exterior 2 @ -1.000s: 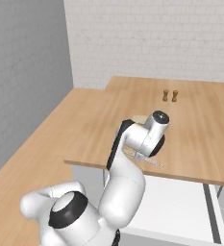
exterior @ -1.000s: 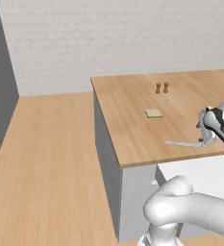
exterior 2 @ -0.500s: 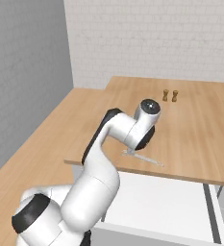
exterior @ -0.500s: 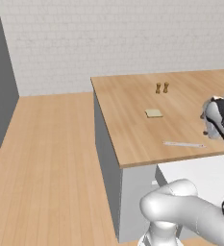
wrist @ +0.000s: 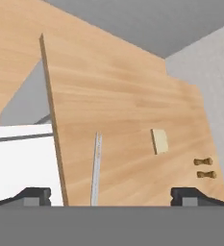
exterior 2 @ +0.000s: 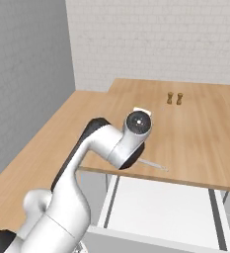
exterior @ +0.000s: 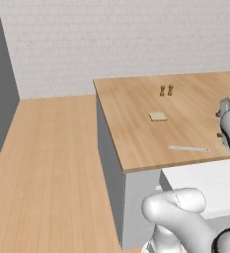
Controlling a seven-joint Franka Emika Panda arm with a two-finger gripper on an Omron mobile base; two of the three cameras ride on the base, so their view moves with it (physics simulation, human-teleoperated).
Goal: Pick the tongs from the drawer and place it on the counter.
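Lying flat on the counter (exterior: 136, 113) close to its front edge, the tongs (exterior: 189, 148) sit free above the pulled-out drawer (exterior 2: 156, 207), well apart from the yellowish pad (exterior: 157, 116) and the two brown shakers (exterior: 166, 90). The gripper (wrist: 111, 196) hangs above with its fingertips (wrist: 34, 195) spread wide and nothing between them. Judging from this, the risk is that a careless sweep of the arm clips the slim utensil and slides it off the edge into the drawer.
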